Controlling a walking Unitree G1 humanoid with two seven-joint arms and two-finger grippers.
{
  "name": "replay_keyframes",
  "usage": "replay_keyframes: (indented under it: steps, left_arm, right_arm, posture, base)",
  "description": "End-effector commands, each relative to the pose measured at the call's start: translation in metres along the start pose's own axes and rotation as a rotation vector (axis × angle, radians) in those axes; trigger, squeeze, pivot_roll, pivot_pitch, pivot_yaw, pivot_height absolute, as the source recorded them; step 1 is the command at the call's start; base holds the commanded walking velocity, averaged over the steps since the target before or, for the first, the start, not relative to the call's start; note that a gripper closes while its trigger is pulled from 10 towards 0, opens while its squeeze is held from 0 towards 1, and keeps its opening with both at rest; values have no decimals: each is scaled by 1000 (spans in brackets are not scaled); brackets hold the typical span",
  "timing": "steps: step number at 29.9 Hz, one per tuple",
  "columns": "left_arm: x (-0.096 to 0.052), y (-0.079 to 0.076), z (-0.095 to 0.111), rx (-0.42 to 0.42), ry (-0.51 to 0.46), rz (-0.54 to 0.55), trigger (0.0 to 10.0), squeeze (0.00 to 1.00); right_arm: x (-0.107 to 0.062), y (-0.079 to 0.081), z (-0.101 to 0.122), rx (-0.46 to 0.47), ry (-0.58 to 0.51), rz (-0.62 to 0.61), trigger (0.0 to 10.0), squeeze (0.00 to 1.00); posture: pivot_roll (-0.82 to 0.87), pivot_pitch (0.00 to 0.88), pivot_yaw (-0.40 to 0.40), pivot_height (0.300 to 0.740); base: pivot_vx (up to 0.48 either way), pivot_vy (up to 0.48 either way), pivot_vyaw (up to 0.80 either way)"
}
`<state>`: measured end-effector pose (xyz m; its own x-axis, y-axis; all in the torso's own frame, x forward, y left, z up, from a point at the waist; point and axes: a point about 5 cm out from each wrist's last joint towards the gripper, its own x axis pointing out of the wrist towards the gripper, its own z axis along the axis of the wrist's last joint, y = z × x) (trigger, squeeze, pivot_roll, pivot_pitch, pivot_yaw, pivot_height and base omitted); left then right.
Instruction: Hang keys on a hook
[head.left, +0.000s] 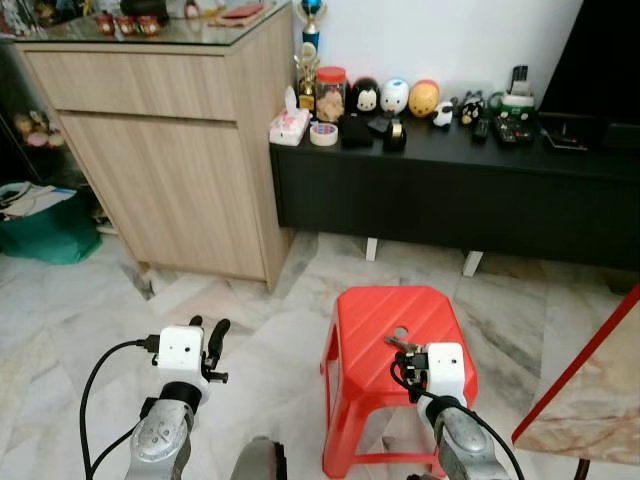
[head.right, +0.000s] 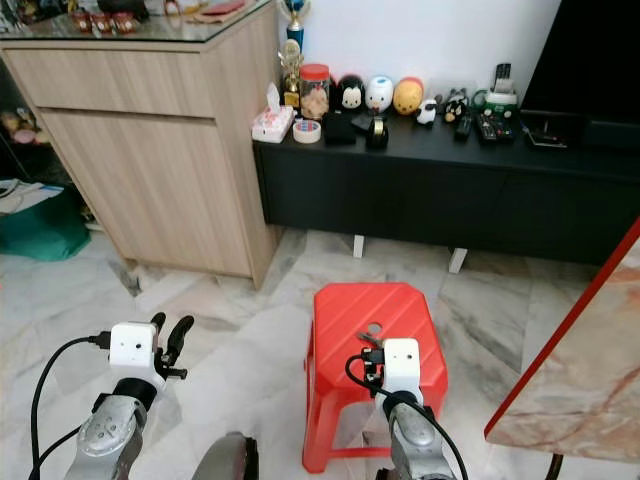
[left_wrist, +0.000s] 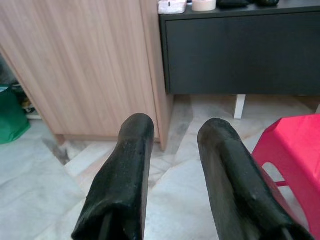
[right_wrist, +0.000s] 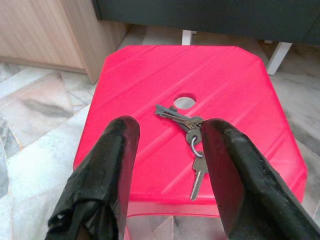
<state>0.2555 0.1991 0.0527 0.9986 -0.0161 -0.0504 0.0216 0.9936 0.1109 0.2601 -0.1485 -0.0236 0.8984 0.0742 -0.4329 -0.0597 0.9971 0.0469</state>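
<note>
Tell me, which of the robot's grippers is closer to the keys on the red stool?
Right. The right gripper hovers open just above the keys on the red stool; the left gripper is off beside the stool, over the floor.

The stool (right_wrist: 210, 75) is red plastic, smooth and slightly glossy, with faint ribbed lines across its seat. The keys (right_wrist: 192, 140) on it are dull grey metal. The right gripper (right_wrist: 170, 150) has matt black, slightly grainy rubbery fingers. The cabinet (head.left: 170, 150) shows pale wood grain under a glass top. The low sideboard (head.left: 450, 190) is matt black. The floor (head.left: 90, 300) is polished veined marble.
</note>
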Motion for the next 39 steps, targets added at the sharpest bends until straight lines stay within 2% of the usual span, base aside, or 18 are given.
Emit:
replay_keyframes:
  steps: [1,14,22,31,39]
  left_arm:
    - [0,-1,1,10,2,-14,10000,0]
    - [1,-1,2,11,-1,-21,10000,0]
    - [1,-2,2,16,-3,-31,10000,0]
    - [-1,-1,-2,30,25,-41,10000,0]
    - [0,-2,-3,27,24,-46,10000,0]
  right_arm:
    - [0,-2,1,18,0,-11,10000,0]
    - [1,-3,1,-18,-9,-12,10000,0]
    - [1,-2,3,8,-14,-24,10000,0]
    - [-4,-12,-14,72,94,-91,10000,0]
    - [-7,-8,-29,23,225,-36,10000,0]
  posture:
    - [48,0,0,641]
    - [54,0,1,641]
    - [54,0,2,641]
    - [55,0,4,641]
    - [51,0,5,641]
  base:
    - [300,0,0]
    - [342,0,0]
    - [373,0,0]
    - [65,0,0]
    - [0,0,0]
